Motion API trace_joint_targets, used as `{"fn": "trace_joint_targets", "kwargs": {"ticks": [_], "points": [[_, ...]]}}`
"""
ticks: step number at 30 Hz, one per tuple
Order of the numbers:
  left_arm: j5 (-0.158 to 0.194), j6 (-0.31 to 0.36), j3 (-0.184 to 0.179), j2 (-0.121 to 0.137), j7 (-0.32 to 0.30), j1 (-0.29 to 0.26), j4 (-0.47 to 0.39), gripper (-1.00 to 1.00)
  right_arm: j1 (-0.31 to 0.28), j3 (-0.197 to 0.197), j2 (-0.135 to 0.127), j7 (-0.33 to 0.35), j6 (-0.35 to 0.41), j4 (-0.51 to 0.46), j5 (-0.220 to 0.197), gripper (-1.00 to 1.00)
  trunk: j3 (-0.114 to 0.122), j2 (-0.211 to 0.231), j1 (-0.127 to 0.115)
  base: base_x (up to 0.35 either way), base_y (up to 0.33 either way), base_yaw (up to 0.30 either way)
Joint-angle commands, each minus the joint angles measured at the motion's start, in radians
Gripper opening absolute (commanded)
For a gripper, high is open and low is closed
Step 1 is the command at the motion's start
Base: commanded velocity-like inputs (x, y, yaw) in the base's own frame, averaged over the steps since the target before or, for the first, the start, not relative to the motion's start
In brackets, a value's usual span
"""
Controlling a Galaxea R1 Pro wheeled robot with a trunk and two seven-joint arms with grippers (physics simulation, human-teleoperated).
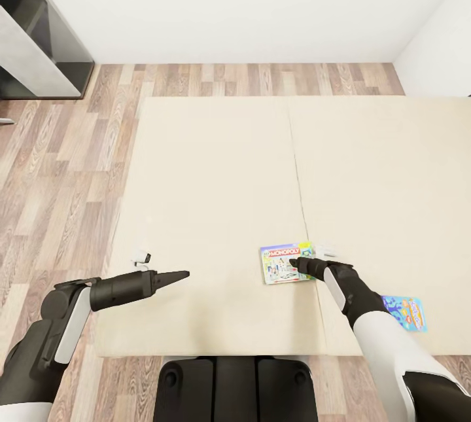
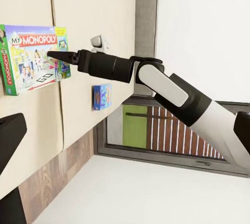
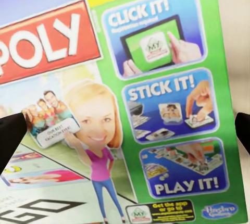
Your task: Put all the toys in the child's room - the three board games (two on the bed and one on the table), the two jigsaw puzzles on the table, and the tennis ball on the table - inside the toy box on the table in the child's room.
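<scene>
A white-green Monopoly board game (image 1: 280,266) lies flat on the beige bed (image 1: 209,180) near its front edge. My right gripper (image 1: 294,262) hovers over the box's right part, open, its fingers (image 3: 11,135) spread wide on either side of the printed lid (image 3: 130,104). A blue board game (image 1: 405,313) with cartoon figures lies further right on the mattress, beside my right forearm. My left gripper (image 1: 182,274) is open and empty above bare mattress, well left of the Monopoly box (image 2: 31,57).
Wooden floor (image 1: 65,167) runs along the left and far sides of the bed. A dark shelf unit (image 1: 39,36) stands at the back left against the white wall. My base (image 1: 235,386) touches the bed's front edge.
</scene>
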Motion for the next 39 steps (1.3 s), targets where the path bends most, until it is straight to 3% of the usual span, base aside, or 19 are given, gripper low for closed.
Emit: {"fn": "trace_joint_targets", "kwargs": {"ticks": [1, 15, 39], "points": [[0.001, 0.006, 0.000, 0.000, -0.002, 0.000, 0.000, 1.00, 0.000, -0.002, 0.000, 0.001, 0.006, -0.002, -0.009, 1.00, -0.001, -0.001, 0.001, 0.000, 0.000, 0.000], [0.001, 0.007, 0.001, 0.001, -0.002, 0.000, 0.000, 1.00, 0.000, -0.003, 0.002, 0.001, 0.006, -0.002, -0.009, 1.00, -0.001, -0.001, 0.001, 0.000, 0.020, 0.000], [0.001, 0.007, 0.001, 0.000, -0.002, 0.000, 0.000, 1.00, 0.000, -0.004, 0.002, 0.001, 0.006, -0.001, -0.009, 1.00, -0.001, -0.001, 0.001, 0.000, 0.153, 0.000]]}}
